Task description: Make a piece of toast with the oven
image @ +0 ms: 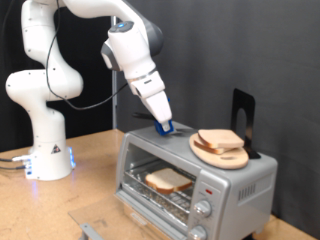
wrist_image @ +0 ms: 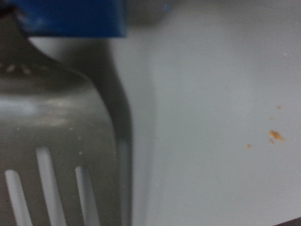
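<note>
I've got the gripper (image: 165,126) down on the oven (image: 190,170) top, at a blue-handled spatula (wrist_image: 56,141). The piece of toast (image: 168,180) lies on the rack inside; more slices sit on the wooden plate (image: 222,153) above.

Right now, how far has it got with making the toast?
A slice of bread already lies on the rack inside the oven, whose door looks open. The gripper is down on the oven's top, next to a blue-handled spatula; whether the fingers grip it is unclear. More bread slices wait on a wooden plate on the oven. The slice inside looks pale, so toasting seems undone.
</note>
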